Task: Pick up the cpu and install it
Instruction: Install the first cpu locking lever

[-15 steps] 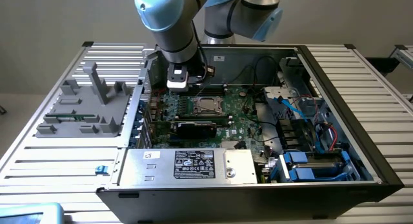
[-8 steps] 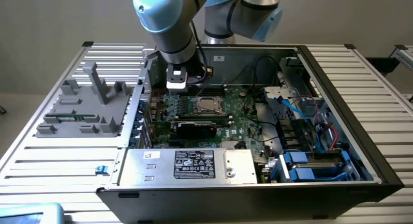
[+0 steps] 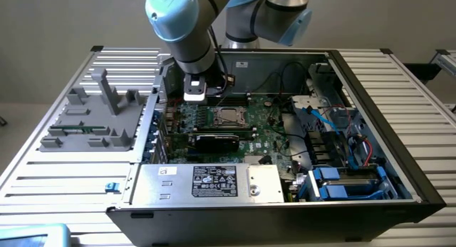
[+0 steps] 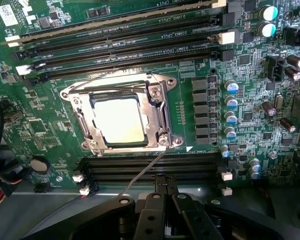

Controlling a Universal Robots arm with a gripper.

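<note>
On the exterior view's left, a grey plastic holder (image 3: pixel 91 116) is set on the slatted tabletop (image 3: pixel 64 172). Just beside it, an open computer case (image 3: pixel 285 220) is laid flat, and the green board (image 3: pixel 267 135) inside can be seen. The hand (image 3: pixel 195 97) is held over the left part of the board, near the back wall of the case. It is closed, and nothing is seen gripped in it. In the wrist view, the closed hand (image 4: pixel 165 187) is seen near the edge of the board.

The cpu (image 3: pixel 228 116) is found a little to the right of the hand and apart from it. It is laid flat in its socket, and a metal frame (image 4: pixel 157 107) is seen around it. A black card (image 3: pixel 215 142) is placed just in front of the socket. Blue parts (image 3: pixel 335 183) are packed at the case's right end.
</note>
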